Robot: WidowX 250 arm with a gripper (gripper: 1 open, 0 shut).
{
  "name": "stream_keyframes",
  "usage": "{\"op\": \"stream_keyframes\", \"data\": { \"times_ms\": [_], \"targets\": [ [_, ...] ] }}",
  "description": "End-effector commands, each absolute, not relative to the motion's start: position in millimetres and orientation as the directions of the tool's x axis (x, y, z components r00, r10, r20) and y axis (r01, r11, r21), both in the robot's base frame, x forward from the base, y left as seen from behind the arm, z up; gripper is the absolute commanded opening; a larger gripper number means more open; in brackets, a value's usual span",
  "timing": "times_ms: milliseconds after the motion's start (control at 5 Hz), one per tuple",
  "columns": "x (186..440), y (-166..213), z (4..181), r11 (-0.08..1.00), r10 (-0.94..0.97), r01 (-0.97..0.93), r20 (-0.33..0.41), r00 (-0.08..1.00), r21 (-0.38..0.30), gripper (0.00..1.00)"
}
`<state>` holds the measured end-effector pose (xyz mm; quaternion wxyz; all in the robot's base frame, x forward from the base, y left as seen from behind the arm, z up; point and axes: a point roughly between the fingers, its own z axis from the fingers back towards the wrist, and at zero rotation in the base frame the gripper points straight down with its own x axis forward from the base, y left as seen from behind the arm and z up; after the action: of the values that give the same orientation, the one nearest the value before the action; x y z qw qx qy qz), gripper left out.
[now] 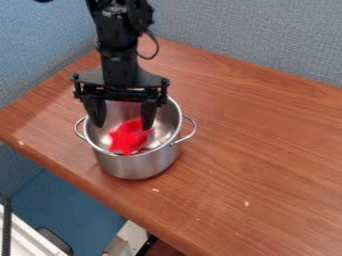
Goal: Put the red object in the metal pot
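The red object (pixel 127 138) lies tilted inside the metal pot (pixel 134 160), leaning toward the pot's left wall. The shiny pot stands on the wooden table near its front left edge, with a small loop handle on its right rim. My gripper (pixel 120 108) hangs at the pot's mouth, pointing down. Its fingers are spread wide, both dipping inside the pot's mouth, the left near the left wall and the right toward the middle, its tip at the red object. The gripper is open.
The wooden table (pixel 254 150) stretches to the right and back of the pot. Its front edge (pixel 80 190) runs close below the pot, with the floor beyond. A blue-grey wall stands behind the table.
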<state>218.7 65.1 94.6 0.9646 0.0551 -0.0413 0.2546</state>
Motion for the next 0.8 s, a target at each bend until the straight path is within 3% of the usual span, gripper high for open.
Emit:
{"op": "stream_keyframes", "data": {
  "times_ms": [0, 400, 600],
  "targets": [
    [227.1, 66.7, 102.3, 0.877, 0.460, -0.474, 0.146, 0.876, 0.080, 1.00],
    [240.6, 69.2, 103.3, 0.898, 0.415, -0.433, 0.178, 0.892, 0.079, 1.00],
    [240.8, 74.8, 82.9, 0.883, 0.443, -0.462, 0.171, 0.880, 0.086, 1.00]
  ]
}}
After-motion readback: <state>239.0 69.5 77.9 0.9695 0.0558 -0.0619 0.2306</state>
